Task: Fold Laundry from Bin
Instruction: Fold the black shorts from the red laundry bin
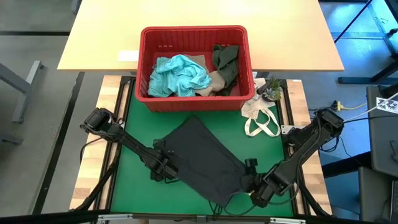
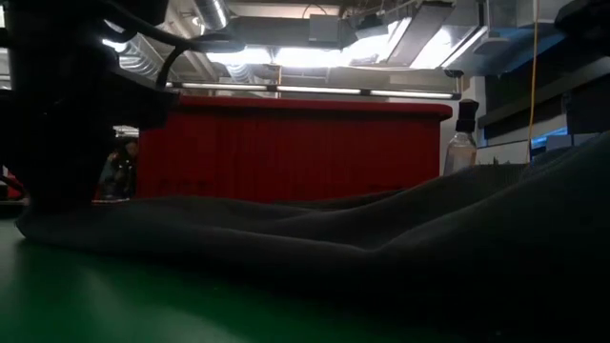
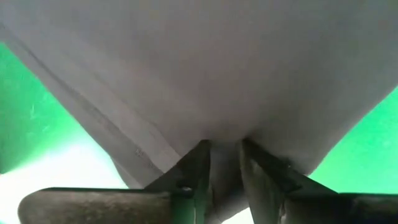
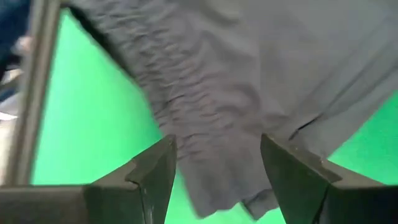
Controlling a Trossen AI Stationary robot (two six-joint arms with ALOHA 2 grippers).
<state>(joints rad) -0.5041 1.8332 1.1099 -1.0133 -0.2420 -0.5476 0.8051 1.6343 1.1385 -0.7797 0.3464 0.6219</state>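
Laundry first: I've got the black garment [image 1: 202, 162] folded flat on the green tabletop [image 1: 134, 186], just in front of the red bin [image 1: 194, 35], where the teal [image 1: 179, 74], tan [image 1: 216, 81] and olive [image 1: 225, 61] pieces sit heaped. My left gripper [image 3: 225, 163] is at the garment's left edge, jaws a narrow gap apart with a fold of cloth between them. My right gripper [image 4: 217, 168] is raised above the near right corner, jaws spread wide over the cloth.

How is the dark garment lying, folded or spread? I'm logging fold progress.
Folded, not spread: the dark garment lies flat in doubled layers on the green mat, with both grippers at its edges.
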